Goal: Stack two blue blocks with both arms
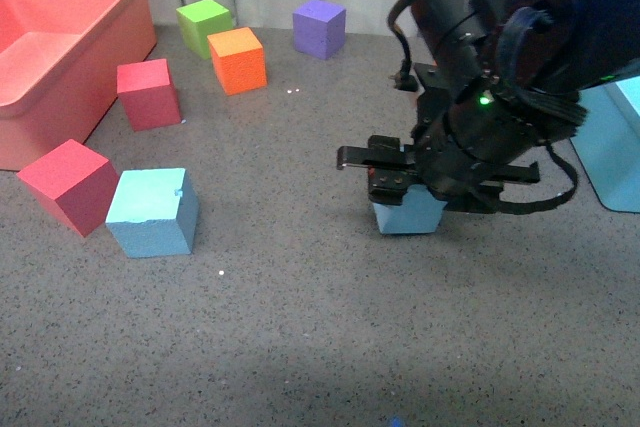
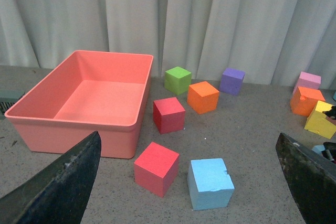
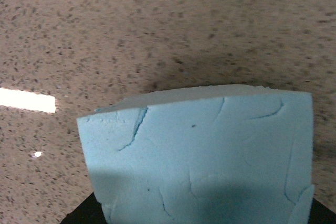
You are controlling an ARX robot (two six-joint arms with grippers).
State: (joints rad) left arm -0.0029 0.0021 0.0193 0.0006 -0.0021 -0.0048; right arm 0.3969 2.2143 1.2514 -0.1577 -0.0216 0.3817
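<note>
Blue foam, right blue block point(image 1: 410, 217): it sits on the grey speckled desk point(image 1: 300, 327), right of centre and directly under your right tool. In the right wrist view its cracked face point(image 3: 205, 156) fills much of the picture's lower half.
Left blue block point(image 1: 152, 212): it is near-left on the desk, well apart from the right blue block, and has a chip in its top edge. Your left wrist view shows it too point(image 2: 210, 183).
Right tool point(image 1: 395, 185): it is low over the right blue block, and thin dark slivers flank the block's sides in the right wrist view. You cannot tell from these views whether it is clamped on the block or only straddling it.
Right arm point(image 1: 500, 77): black and cabled, it reaches in from the far right, with a green light lit on it.
Left tool point(image 2: 187, 139): it is spread wide with nothing between its fingers point(image 2: 58, 187), and it looks out over the cubes from above the desk.
Near red cube point(image 1: 68, 185): it is just beside the left blue block, on that block's left.
Far red cube point(image 1: 149, 94): it stands close to the salmon bin point(image 1: 60, 47), which fills the far-left corner.
Far row: you see a green cube point(image 1: 205, 27), an orange cube point(image 1: 238, 59) and a purple cube point(image 1: 319, 28) near the curtain.
Light-blue bin point(image 1: 615, 147): it is at the right edge, partly behind the right arm.
</note>
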